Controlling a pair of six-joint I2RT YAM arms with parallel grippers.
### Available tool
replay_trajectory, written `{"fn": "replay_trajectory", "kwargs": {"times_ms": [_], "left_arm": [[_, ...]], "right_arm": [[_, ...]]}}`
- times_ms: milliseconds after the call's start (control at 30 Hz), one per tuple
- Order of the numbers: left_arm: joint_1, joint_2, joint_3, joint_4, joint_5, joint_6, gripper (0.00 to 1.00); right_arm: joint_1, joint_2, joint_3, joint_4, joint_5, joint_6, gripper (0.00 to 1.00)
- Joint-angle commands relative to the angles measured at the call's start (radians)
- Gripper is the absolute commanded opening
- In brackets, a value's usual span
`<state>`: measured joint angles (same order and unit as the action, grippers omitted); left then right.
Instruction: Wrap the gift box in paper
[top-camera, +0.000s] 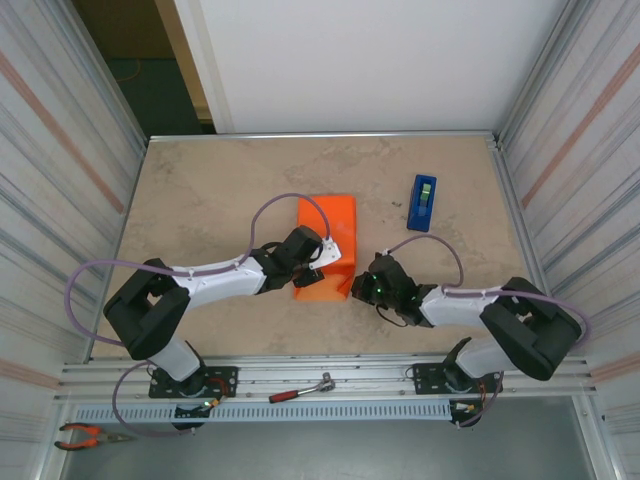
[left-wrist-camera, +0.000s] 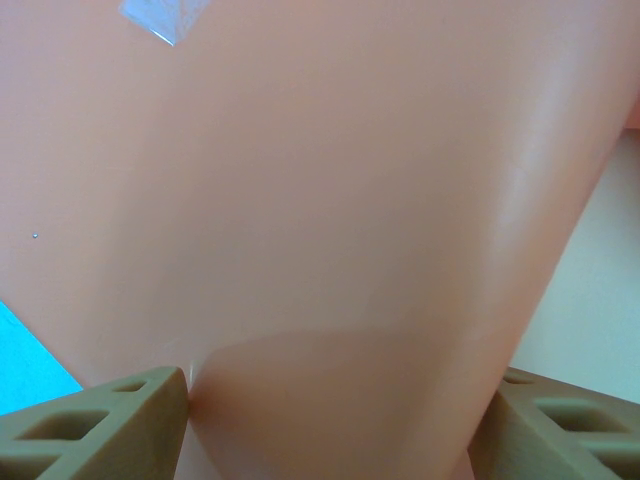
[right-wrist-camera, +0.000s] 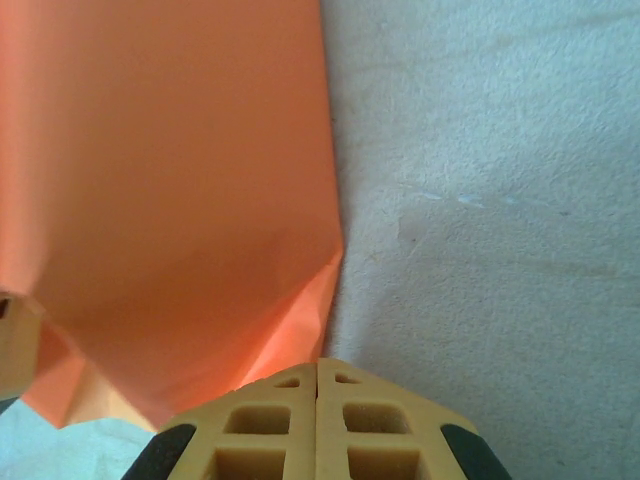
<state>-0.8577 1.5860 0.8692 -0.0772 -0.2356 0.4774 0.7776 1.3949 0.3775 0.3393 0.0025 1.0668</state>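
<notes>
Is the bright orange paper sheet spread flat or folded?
Folded. From above, the bright orange paper sheet forms a narrow packet; the right wrist view shows creased flaps meeting at one end.

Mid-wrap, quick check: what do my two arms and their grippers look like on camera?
The left arm and the right arm have white links, bulky black joints and a lilac cable looping alongside. The right gripper and the left gripper carry tan fingers with rectangular cut-outs.
</notes>
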Motion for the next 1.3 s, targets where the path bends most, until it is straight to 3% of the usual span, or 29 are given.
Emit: {"fn": "replay_trajectory", "kwargs": {"times_ms": [0,433,900,1267], "left_arm": [[-0.009,0.019,-0.009,-0.041,0.031,0.004,0.71],[-0.012,0.018,-0.010,-0.041,0.030,0.005,0.71],[-0.012,0.017,-0.010,-0.040,0.031,0.004,0.71],[-0.011,0.005,0.002,-0.045,0.041,-0.009,0.71]], "right_arm": [[0.006,0.036,0.058,0.026,-0.001,-0.025,0.00],[-0.042,0.064,0.110,-0.021,-0.031,-0.067,0.00],[0.027,0.202,0.158,0.052,-0.028,-0.043,0.00],[0.046,0.217,0.106,0.072,0.005,0.004,0.00]]}}
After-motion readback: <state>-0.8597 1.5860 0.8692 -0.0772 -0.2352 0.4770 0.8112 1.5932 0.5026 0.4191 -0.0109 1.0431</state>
